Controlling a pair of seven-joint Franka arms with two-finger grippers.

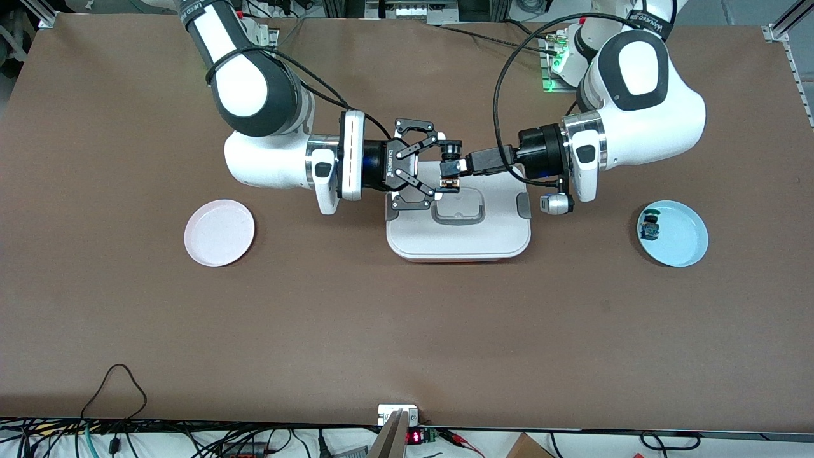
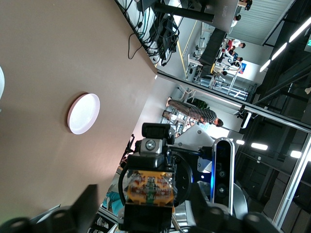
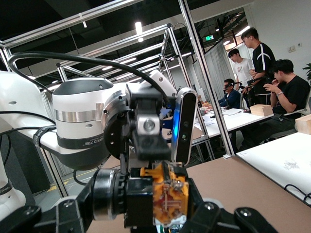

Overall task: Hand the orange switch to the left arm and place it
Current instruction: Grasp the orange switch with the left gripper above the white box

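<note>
Front view shows both arms meeting over the box, which sits on the brown table about midway between them. The right gripper hangs over the box edge farthest from the front camera. Its black links are spread and its jaws are closed on the orange switch, apparently end to end along its length. The left gripper reaches in from the left arm's end of the table, over that same edge of the box. It sits at the middle of the switch, but I cannot tell whether it has a hold on it. The switch is up in the air above the lid, clear of it.

A pink plate lies well apart from the box toward the right arm's end. A light-blue plate lies well apart toward the left arm's end, with a small blue-and-green switch in it.

Only the wrist views show the switch close up. In the left wrist view its tan-gold terminals face the camera, with the pink plate on the table further off. In the right wrist view the switch lies crosswise, with a black barrel at one end and orange and gold at the other. The left arm fills the space just past it, and people sit at desks in the room.
</note>
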